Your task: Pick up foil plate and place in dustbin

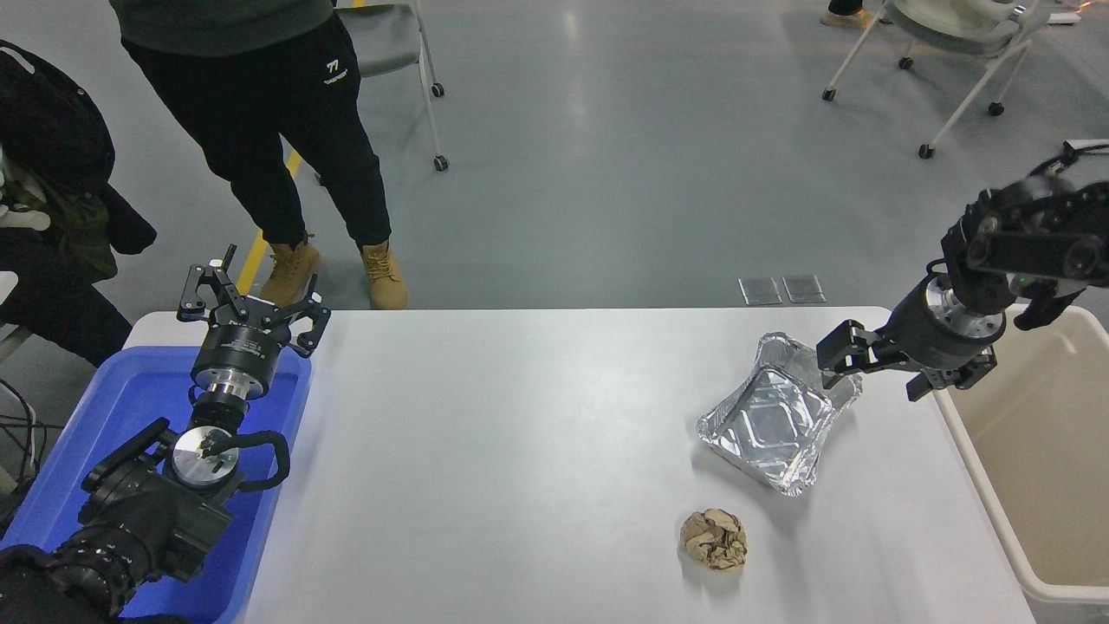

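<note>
White bench (520,451) fills the lower half of the frame, with grey floor beyond it. Nearest the camera, at the lower left, the left arm is parked over a blue tray (52,511) that sits on the bench's left end; the left gripper (251,305) points away toward the far edge with its jaws spread apart and empty. At the lower centre-right lies a crumpled brown paper ball (714,540), alone on the bench. Just beyond it, toward the right, the foil plate (767,425) rests flat on the bench, turned at an angle, its ribbed bottom showing. The beige dustbin (1031,433) stands against the bench's right end, at the right edge of the frame. Coming in from the right edge above the bin's far corner, the right gripper (871,368) hangs over the plate's far right corner, jaws apart; whether they touch the foil cannot be told. At the upper left, past the bench, a person (286,130) in dark trousers and tan boots stands on the floor. Wheeled chairs (953,52) stand at the upper left and upper right.
</note>
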Tool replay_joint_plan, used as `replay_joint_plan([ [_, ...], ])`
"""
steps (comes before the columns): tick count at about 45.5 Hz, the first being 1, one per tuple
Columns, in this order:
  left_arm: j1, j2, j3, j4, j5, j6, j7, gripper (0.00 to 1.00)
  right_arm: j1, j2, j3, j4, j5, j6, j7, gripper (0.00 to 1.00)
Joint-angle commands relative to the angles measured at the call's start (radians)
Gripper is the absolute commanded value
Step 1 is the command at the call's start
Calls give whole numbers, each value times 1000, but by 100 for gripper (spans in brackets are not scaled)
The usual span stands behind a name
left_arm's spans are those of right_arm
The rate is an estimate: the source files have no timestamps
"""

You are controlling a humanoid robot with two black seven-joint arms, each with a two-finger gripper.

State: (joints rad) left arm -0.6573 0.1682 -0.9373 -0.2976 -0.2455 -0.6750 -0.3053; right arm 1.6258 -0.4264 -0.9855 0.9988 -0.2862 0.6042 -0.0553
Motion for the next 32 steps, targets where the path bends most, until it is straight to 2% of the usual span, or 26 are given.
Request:
replay_joint_plan([
  [1,-1,1,0,0,0,0,0,99,-153,14,62,-83,-1,-185,0,100],
  [8,-1,1,0,0,0,-2,0,99,-239,26,87,-129,2,-290,0,100],
  [32,1,1,0,0,0,0,0,99,-451,87,180,-264,2,-465,2,100],
])
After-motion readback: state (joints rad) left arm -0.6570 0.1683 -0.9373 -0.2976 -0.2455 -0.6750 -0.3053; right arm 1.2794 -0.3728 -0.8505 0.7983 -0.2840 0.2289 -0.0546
